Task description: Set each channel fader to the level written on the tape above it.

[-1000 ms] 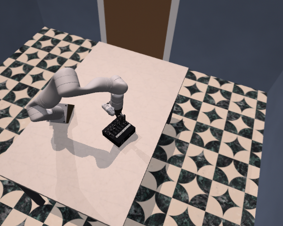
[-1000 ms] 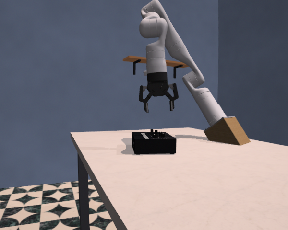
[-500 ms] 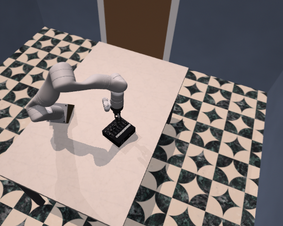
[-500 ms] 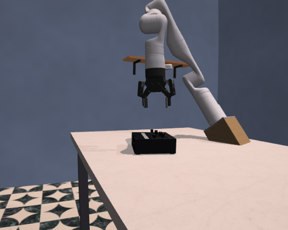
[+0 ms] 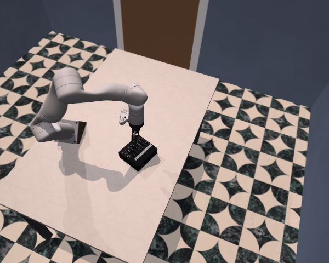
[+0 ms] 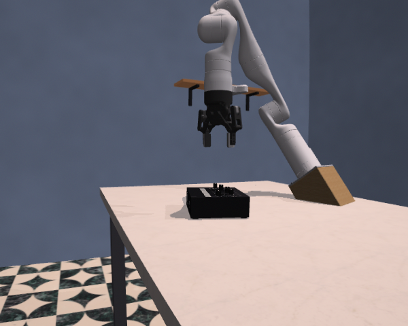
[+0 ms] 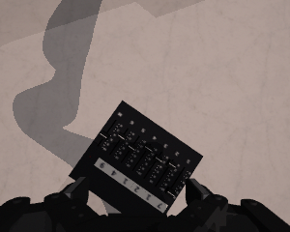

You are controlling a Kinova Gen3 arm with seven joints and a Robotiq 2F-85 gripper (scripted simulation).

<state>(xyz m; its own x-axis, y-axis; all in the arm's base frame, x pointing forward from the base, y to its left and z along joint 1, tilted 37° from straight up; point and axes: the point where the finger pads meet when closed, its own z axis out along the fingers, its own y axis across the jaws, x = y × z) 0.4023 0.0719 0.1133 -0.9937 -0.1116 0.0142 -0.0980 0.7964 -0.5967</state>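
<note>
Brown door, wall shelf, chequered floor.

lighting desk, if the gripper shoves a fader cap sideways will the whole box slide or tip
The lighting desk is a low, wide box lying flat on the table, so tipping looks unlikely. It seems wider than the open gripper, but probably light: a hard push may slide it. The fader caps are small and probably slip easily.

A domestic-looking room: blue walls, a brown door, patterned floor tiles (dark green and cream) and a wall shelf.
</note>
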